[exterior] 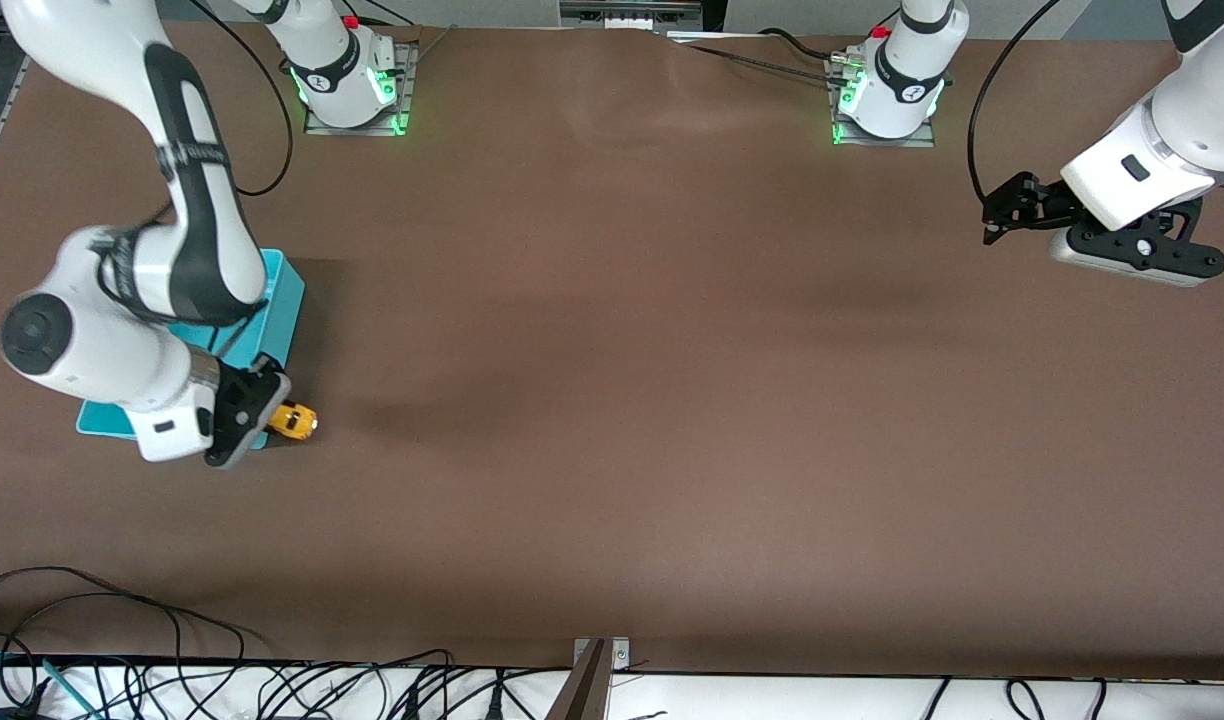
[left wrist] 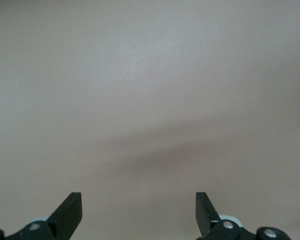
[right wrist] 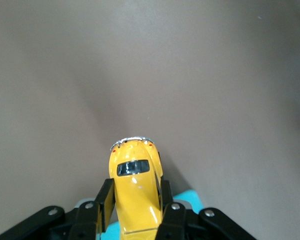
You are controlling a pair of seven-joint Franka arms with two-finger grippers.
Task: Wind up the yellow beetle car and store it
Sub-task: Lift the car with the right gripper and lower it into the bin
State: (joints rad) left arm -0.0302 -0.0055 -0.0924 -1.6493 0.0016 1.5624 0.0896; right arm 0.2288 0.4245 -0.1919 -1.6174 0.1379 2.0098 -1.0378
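The yellow beetle car (exterior: 294, 420) (right wrist: 135, 185) is clamped by its sides between the fingers of my right gripper (exterior: 272, 412) (right wrist: 135, 197), which is shut on it. The car is at the corner of the turquoise bin (exterior: 284, 300) that lies nearest the front camera, well above the brown table. A corner of the bin (right wrist: 190, 197) shows under the car in the right wrist view. My left gripper (exterior: 992, 215) (left wrist: 138, 207) waits open above bare table at the left arm's end, with nothing between its fingers.
The right arm hides most of the turquoise bin. Cables (exterior: 172, 680) lie along the table edge nearest the front camera, and a metal bracket (exterior: 597, 670) stands at the middle of that edge. The arm bases (exterior: 352, 85) (exterior: 887, 95) stand along the opposite edge.
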